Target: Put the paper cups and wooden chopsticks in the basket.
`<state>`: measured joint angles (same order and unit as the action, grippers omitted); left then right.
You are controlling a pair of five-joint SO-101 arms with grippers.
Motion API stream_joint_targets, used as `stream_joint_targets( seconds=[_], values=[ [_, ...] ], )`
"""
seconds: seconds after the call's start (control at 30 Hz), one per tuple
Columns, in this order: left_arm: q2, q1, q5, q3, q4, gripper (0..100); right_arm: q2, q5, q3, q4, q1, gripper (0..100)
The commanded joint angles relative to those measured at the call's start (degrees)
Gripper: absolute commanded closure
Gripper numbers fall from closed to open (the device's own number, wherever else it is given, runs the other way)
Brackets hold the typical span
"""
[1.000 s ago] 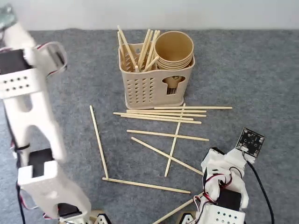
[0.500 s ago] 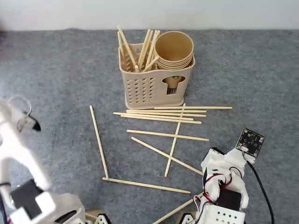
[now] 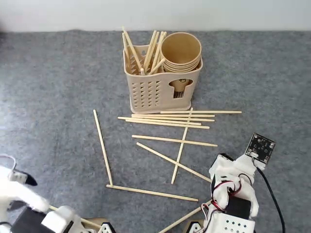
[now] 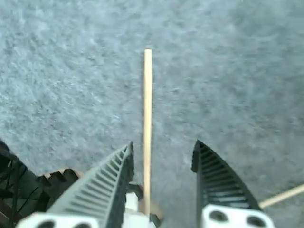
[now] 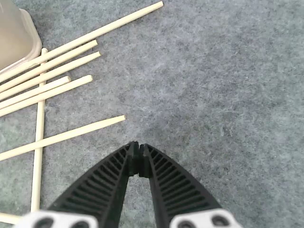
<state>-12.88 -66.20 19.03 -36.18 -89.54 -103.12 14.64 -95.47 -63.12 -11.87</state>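
Note:
A beige basket stands at the back middle of the grey mat, holding a stack of paper cups and several wooden chopsticks. More chopsticks lie scattered in front of it. My left gripper hangs open just over the mat, with one loose chopstick lying lengthwise between its fingers. The left arm sits low at the front left corner. My right gripper is shut and empty. The right arm rests at the front right.
A long chopstick runs front to back left of centre, and another lies across near the front. The basket's corner appears in the right wrist view. Bare mat spreads out on the far left and far right.
The left arm has swung down from the left side of the table to the front left corner, dropping low. The right arm and the chopsticks have stayed put.

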Motion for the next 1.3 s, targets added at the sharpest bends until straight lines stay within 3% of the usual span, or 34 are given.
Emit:
stream_joint_targets(
  seconds=[0.0,0.43,0.53,0.63,0.8,0.97,1.13,1.27],
  values=[
    [-2.46,-3.34,-2.29,-5.14,7.21,81,-0.84,0.18,-0.88,-0.48,-0.40,99.0],
    [-2.46,-4.84,-5.27,-21.41,27.78,81,-0.84,0.18,-0.88,-0.48,-0.40,99.0],
    [-2.46,-4.75,-5.10,-23.69,32.09,87,-0.84,0.18,-0.88,-0.48,-0.40,99.0],
    [-2.46,-4.75,-5.27,-23.69,32.70,98,-0.84,0.18,-0.88,-0.48,-0.40,99.0],
    [-2.81,-3.96,-5.27,-23.52,32.53,99,-0.84,0.18,-0.88,-0.48,-0.40,99.0],
    [-2.90,-1.93,-5.36,-19.30,23.56,99,-0.84,0.18,-0.88,-0.48,-0.40,99.0],
    [-2.90,5.80,-4.92,-6.64,5.01,99,-0.84,0.18,-0.88,-0.48,-0.40,99.0],
    [-2.90,12.75,-0.62,3.56,-2.81,99,-0.84,0.18,-0.88,-0.48,-0.40,99.0]
  ],
)
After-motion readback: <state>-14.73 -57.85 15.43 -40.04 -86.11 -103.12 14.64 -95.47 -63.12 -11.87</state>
